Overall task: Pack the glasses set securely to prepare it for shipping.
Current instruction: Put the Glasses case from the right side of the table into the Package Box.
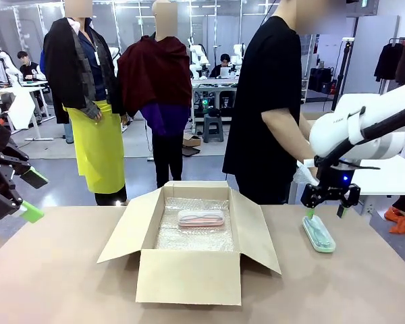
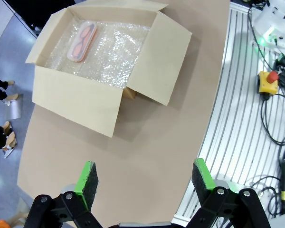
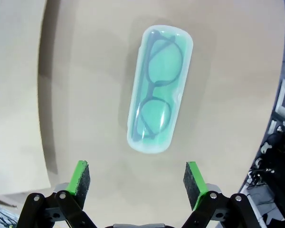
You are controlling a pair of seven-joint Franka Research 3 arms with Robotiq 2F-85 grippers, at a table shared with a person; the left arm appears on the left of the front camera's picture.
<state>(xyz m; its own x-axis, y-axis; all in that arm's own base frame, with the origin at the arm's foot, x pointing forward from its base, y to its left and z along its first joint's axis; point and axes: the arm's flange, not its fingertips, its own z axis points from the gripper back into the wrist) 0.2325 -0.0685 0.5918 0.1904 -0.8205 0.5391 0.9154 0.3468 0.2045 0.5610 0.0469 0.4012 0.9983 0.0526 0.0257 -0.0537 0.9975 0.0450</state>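
While the tan table (image 1: 54, 270) carries a large open brown cardboard box (image 1: 189, 277) at its middle, lined with a clear bubble-wrap sheet (image 1: 189, 237) on which the pale pink oblong glasses case (image 1: 201, 217) lies toward the far side, the mint green oblong glasses case (image 1: 318, 233) sits on bare table well right of the box. The right claw (image 1: 324, 212) moves well above it, fingers apart and empty. I judge the slick rounded shell, slightly askew to the pads, could twist or slip out of an off-centre pinch, or clip the right flap if carried low; the left claw (image 1: 32, 196), likewise spread and empty at the far left, cannot steady it.
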